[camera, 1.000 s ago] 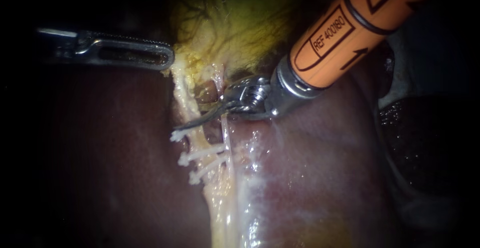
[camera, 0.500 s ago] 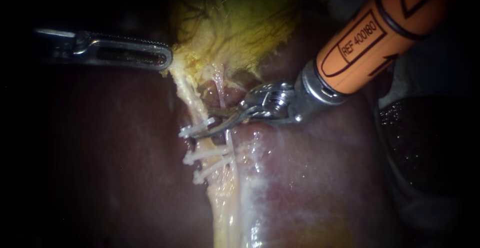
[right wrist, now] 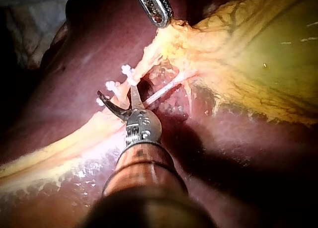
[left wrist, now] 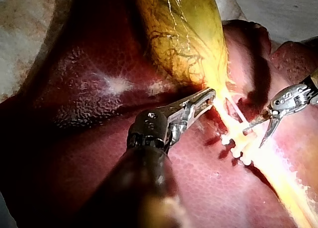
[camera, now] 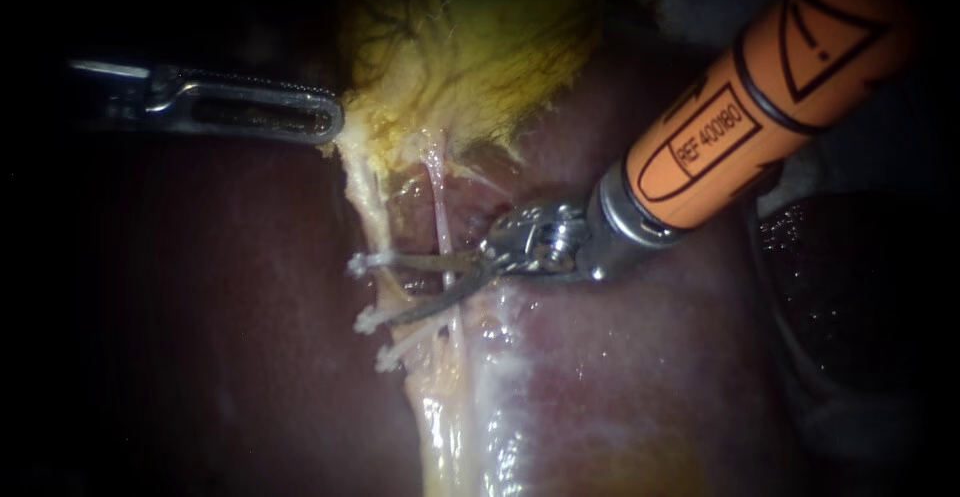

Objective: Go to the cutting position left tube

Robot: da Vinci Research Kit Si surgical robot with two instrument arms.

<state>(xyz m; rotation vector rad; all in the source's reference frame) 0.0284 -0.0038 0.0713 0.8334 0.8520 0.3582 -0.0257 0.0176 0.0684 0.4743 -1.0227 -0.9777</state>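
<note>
Black printing, a boxed label and a triangle, sat on the orange shaft of the right instrument (camera: 395,287), which came in from the upper right. Its two thin curved blades were spread. They reached across the right tube (camera: 438,207) to the left tube (camera: 372,212), which lay between the blade tips. The upper blade ran along the top one of three white clips (camera: 368,319) on that tube, and the lower blade pointed at the middle one. Whether either blade touched the tube could not be told.

The left tube ran from the yellow edge of the gallbladder (camera: 470,57) down over the liver (camera: 600,377), pale and stretched. The thinner right tube was just beside it and crossed the path of the blades.

The left instrument (camera: 318,117) lay level from the left. Its slotted jaws were pressed together and pinched the gallbladder's edge, and the yellow tissue drew to a point at their tip.

The liver was dark red and wet, with bright glints beside the tubes. In the left wrist view a pale cloth (left wrist: 278,9) showed beyond the liver, well apart from both instruments
</note>
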